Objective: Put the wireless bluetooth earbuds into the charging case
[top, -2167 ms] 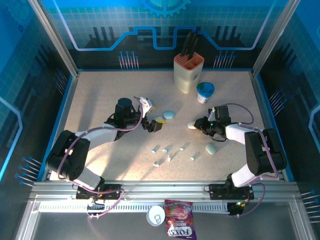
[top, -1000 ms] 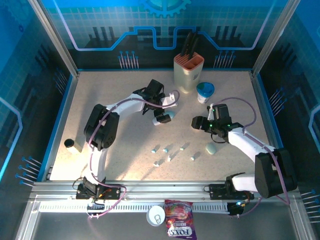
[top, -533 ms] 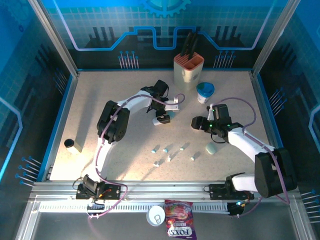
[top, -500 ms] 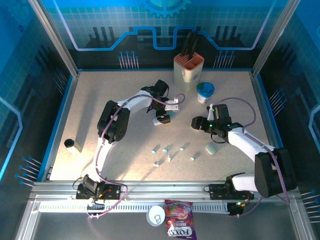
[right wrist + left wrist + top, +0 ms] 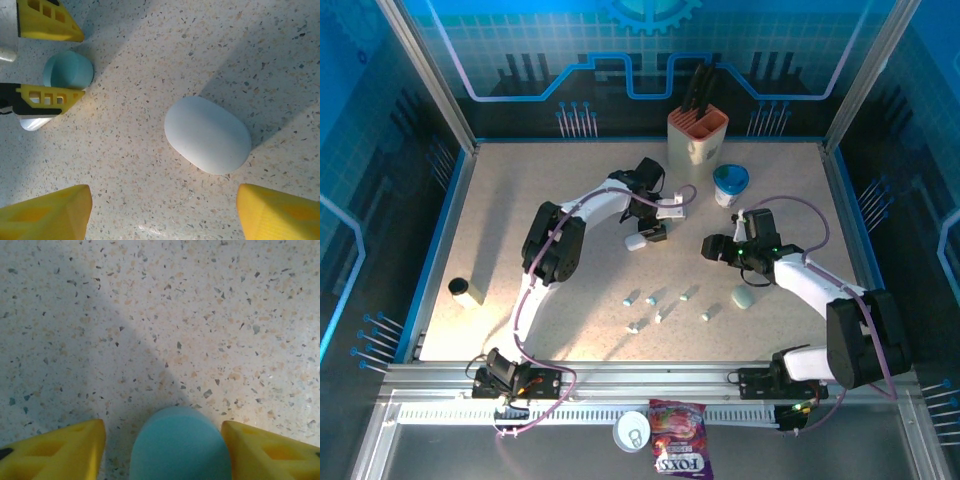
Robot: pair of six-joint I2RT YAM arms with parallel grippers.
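Top view: speckled desk (image 5: pixel 540 200), both arms reaching in toward its middle. The earbuds (image 5: pixel 651 299) lie loose on the desk between centre and near edge, a scatter of six tiny stemmed pieces that I can count, apart from one another and held by neither claw; their colours are too small to call with certainty. Left claw (image 5: pixel 163 426) is down at desk level, roughly central and a little toward the far edge, its yellow fingers (image 5: pixel 65 450) standing either side of a pale blue case (image 5: pixel 180 445). In the left wrist view one finger meets the case's edge and the other shows a strip of bare desk beside it, so the claw is released around the case and does not clamp it. A second white case (image 5: pixel 636 242) sits just beside this claw on its near side. Right claw (image 5: pixel 164 190) hangs right of centre, spread wide, raised above the desk, with a white case (image 5: pixel 207 135) that lies flat on the desk ahead of its fingers; nothing is grasped. The right wrist view also takes in the left claw and the pale blue case between its fingers. A second blue case (image 5: pixel 743 297) rests on the desk near the right arm, toward the right edge. Knife block (image 5: pixel 697 145) stands upright at the far edge, a blue-lidded cup (image 5: pixel 730 185) just to its right. A small dark cylinder (image 5: pixel 465 290) lies near the left edge.
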